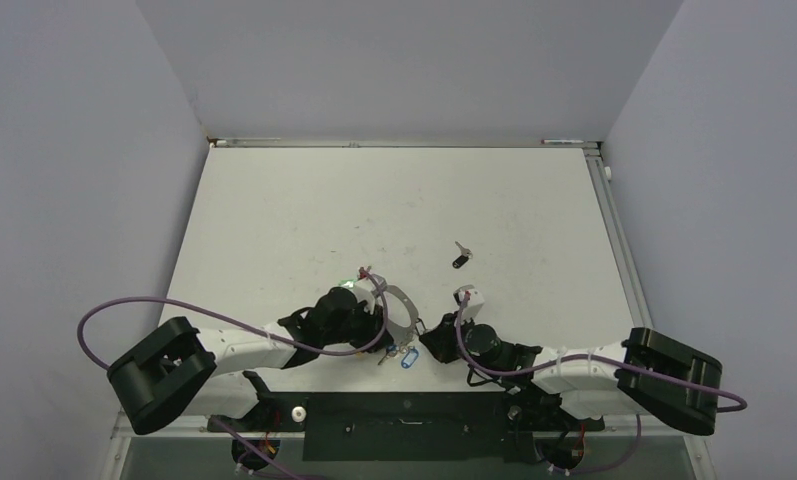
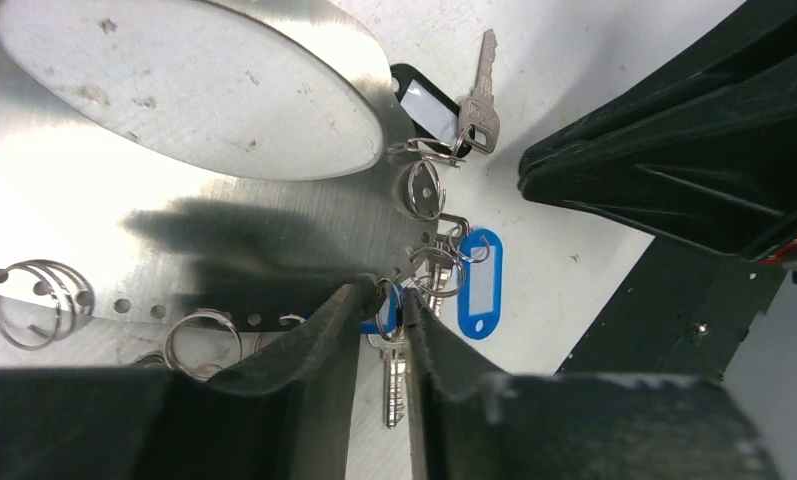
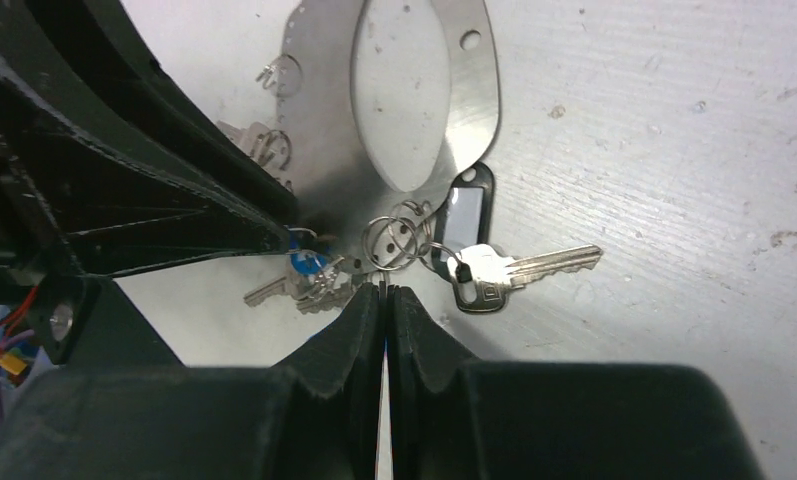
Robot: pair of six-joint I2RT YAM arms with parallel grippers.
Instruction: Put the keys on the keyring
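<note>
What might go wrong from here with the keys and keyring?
1. The left gripper straddles a small split ring at the keyring edge; the ring may slip out.
2. The right gripper sits close by, so the arms may bump.
3. The lone black-headed key lies far off, unattached.

keyring (image 2: 174, 240): brushed, dully reflective metal
keys (image 2: 484, 90): bright silver metal
blue tag (image 2: 479, 285): glossy plastic
table (image 3: 674, 150): matt white, scuffed
</note>
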